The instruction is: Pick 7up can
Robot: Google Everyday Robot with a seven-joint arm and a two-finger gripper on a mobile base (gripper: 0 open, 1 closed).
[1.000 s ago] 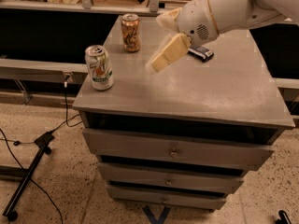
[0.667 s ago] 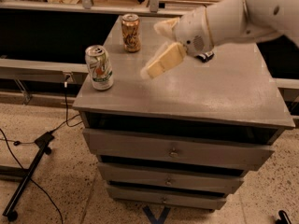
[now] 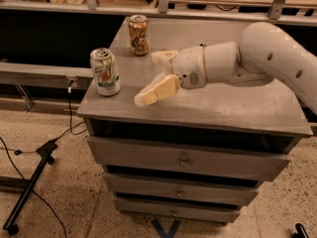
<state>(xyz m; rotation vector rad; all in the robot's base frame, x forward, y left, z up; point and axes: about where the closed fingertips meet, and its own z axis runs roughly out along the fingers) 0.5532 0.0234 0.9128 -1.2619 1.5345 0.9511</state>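
Two cans stand on the grey cabinet top (image 3: 237,108). Ours is the 7up can (image 3: 105,72), upright by the left edge, toward the near corner. The orange-brown can (image 3: 138,34) sits farther back and a little to the right, well apart from it.

The gripper (image 3: 148,79) hovers low over the top, near the 7up can on its right side. Its two fingers are spread wide with nothing between them.

We judge this to be the approach. To do it well, we would move left so the can passes into the gap, with one finger on its far side and one on its near side. The fingers should stay level with the middle of the body rather than the rim. We should close only once the can is centred, since a nudge from a fingertip could tip it over the nearby left edge.
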